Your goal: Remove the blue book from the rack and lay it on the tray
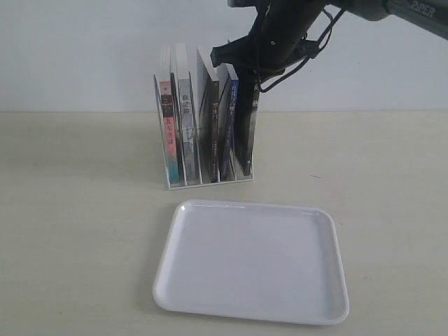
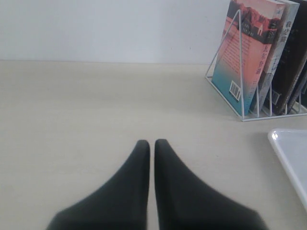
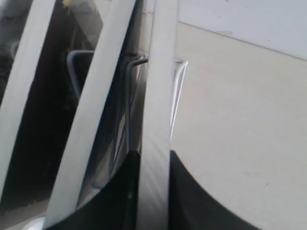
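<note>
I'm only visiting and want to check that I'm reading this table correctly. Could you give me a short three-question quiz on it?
1. True or false: a book is lying on the tray.
2. Pick one: the left pincer is A) shut and empty, B) holding a book, C) inside the tray.
3. Fill in the blank: the right pincer is clamped on the edge of a book that stands in the ____.

Key: 1 false; 2 A; 3 rack.
</note>
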